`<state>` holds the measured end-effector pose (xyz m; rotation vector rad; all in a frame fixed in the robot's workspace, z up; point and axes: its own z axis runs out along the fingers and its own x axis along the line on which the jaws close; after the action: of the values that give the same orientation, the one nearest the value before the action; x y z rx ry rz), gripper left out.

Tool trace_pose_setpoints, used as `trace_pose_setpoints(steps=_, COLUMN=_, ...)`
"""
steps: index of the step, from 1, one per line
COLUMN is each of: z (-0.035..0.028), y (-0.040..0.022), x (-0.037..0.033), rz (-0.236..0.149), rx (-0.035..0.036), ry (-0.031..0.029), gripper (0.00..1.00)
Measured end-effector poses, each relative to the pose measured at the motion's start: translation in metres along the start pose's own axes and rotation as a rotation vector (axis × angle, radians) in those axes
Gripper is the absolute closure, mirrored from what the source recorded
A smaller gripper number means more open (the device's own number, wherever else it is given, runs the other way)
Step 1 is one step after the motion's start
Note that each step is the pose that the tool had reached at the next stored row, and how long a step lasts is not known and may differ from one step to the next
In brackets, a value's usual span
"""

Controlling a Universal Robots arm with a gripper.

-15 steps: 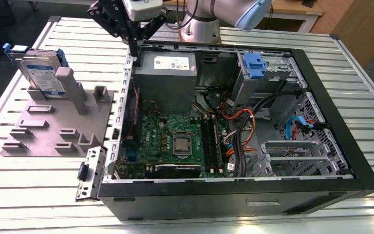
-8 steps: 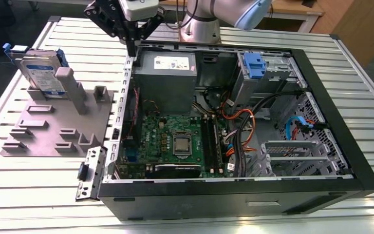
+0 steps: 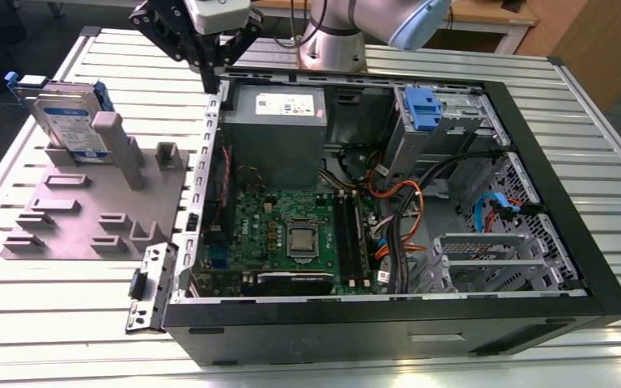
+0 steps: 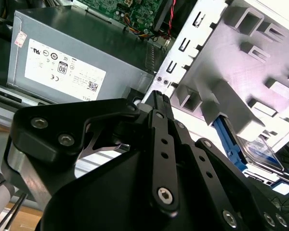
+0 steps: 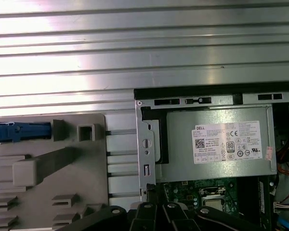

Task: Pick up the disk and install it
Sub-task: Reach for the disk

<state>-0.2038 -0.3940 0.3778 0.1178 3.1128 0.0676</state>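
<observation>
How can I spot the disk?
Look beside the open computer case, on the exterior view's left, for the pegged grey plate. The disk stands on edge at its far corner, the only silver thing there, with blue rails and a white-and-blue label.

Silver disk point(image 3: 70, 123), blue rails point(image 3: 16, 80), grey fixture point(image 3: 84, 217)

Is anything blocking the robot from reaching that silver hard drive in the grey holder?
Nothing visible. The black end effector hangs over the edge of the black computer case; the silver hard drive with blue rails stands upright in the grey plastic holder, its top exposed, a grey post beside it.
</observation>
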Motion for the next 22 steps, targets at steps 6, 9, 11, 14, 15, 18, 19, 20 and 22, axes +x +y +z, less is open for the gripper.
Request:
trace_pose_setpoints(steps=6, z=0.0000, y=0.0000, x=0.0002, rz=0.000, rx=0.0000, ry=0.0000, gripper=0.89)
trace_pose_setpoints(steps=9, z=0.0000, y=-0.0001, x=0.0003, rz=0.000, rx=0.0000, ry=0.0000, gripper=0.89)
trace_pose_setpoints(steps=11, z=0.0000, y=-0.0001, x=0.0007, rz=0.000, rx=0.0000, ry=0.0000, gripper=0.89)
trace_pose_setpoints(steps=14, z=0.0000, y=0.0002, x=0.0011, rz=0.000, rx=0.0000, ry=0.0000, gripper=0.89)
trace_pose_setpoints(steps=15, z=-0.0001, y=0.0003, x=0.0022, rz=0.000, rx=0.0000, ry=0.0001, gripper=0.89)
trace_pose_setpoints(steps=18, z=-0.0001, y=0.0007, x=0.0070, rz=-0.001, rx=0.0000, ry=0.0000, gripper=0.89)
trace_pose_setpoints(steps=19, z=-0.0002, y=0.0007, x=0.0090, rz=-0.001, rx=0.0000, ry=0.0001, gripper=0.89)
trace_pose_setpoints(steps=20, z=-0.0002, y=0.0006, x=0.0111, rz=-0.001, rx=0.0000, ry=0.0001, gripper=0.89)
trace_pose_setpoints(steps=22, z=-0.0003, y=0.0003, x=0.0156, rz=-0.001, rx=0.0000, ry=0.0001, gripper=0.89)
